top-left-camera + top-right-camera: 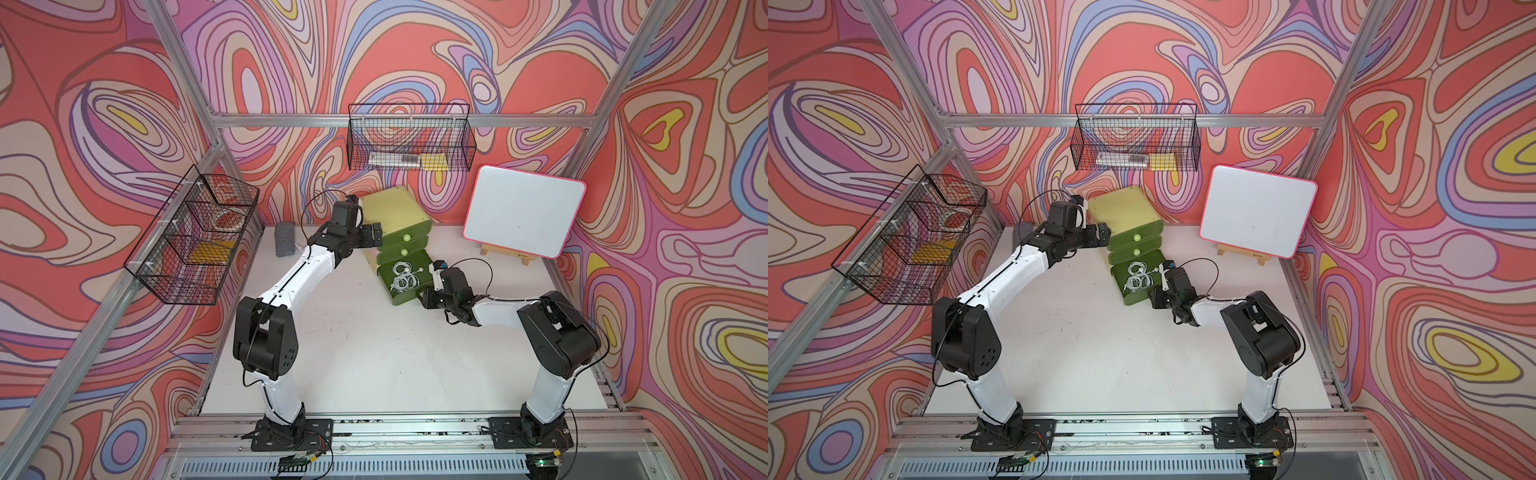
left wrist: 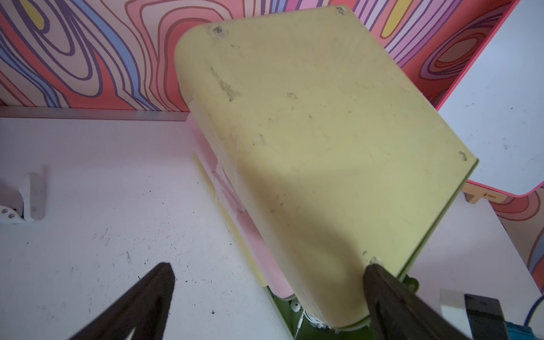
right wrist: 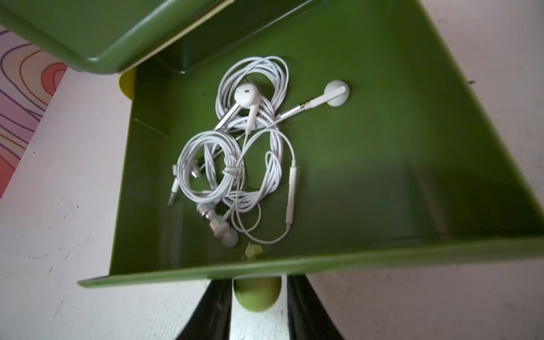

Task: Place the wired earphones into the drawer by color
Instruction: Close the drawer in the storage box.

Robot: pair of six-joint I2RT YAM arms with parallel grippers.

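A yellow-green drawer cabinet (image 1: 390,208) (image 2: 323,132) stands at the back of the table. Its bottom drawer (image 1: 405,300) (image 3: 382,147) is pulled out. White wired earphones (image 1: 403,276) (image 1: 1138,276) (image 3: 235,164) lie coiled and tangled inside it; some earbuds are silver. My right gripper (image 3: 257,291) (image 1: 428,297) is at the drawer's front, its fingers closed in on the round green knob (image 3: 256,297) from both sides. My left gripper (image 2: 269,266) (image 1: 372,235) is open, with one finger (image 2: 382,294) at the cabinet's top front corner and the other over the table.
The two upper drawers are shut, with pale knobs (image 1: 406,237) (image 1: 404,252). A whiteboard on a wooden easel (image 1: 523,212) stands at back right. Wire baskets hang on the back wall (image 1: 409,139) and the left wall (image 1: 195,237). A grey block (image 1: 284,241) sits at back left.
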